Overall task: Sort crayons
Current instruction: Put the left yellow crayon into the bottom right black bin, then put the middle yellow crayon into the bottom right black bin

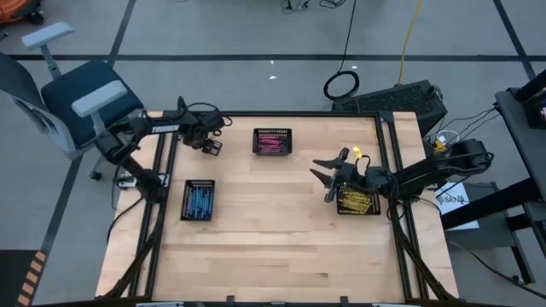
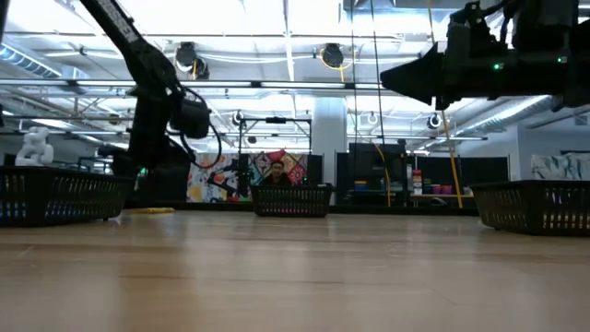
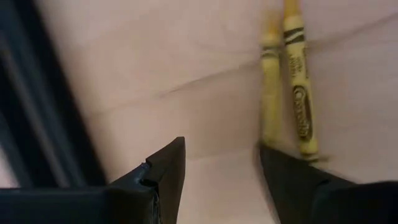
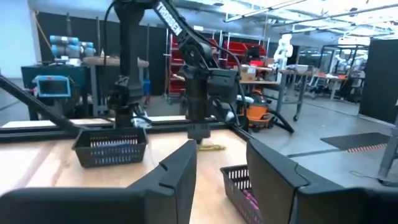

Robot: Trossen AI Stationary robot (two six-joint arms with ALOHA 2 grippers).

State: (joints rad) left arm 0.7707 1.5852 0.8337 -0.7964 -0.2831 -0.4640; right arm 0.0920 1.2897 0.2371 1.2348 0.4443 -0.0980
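Yellow crayons [image 3: 297, 93], two side by side on the wood table [image 1: 273, 230] at the upper right of the left wrist view, run past the frame edge. The left gripper [image 3: 221, 180] hangs just over them, released, one finger [image 3: 292, 180] covering their ends. The right gripper [image 1: 328, 176], at three o'clock above the yellow-filled basket [image 1: 358, 205], stands parted, empty.
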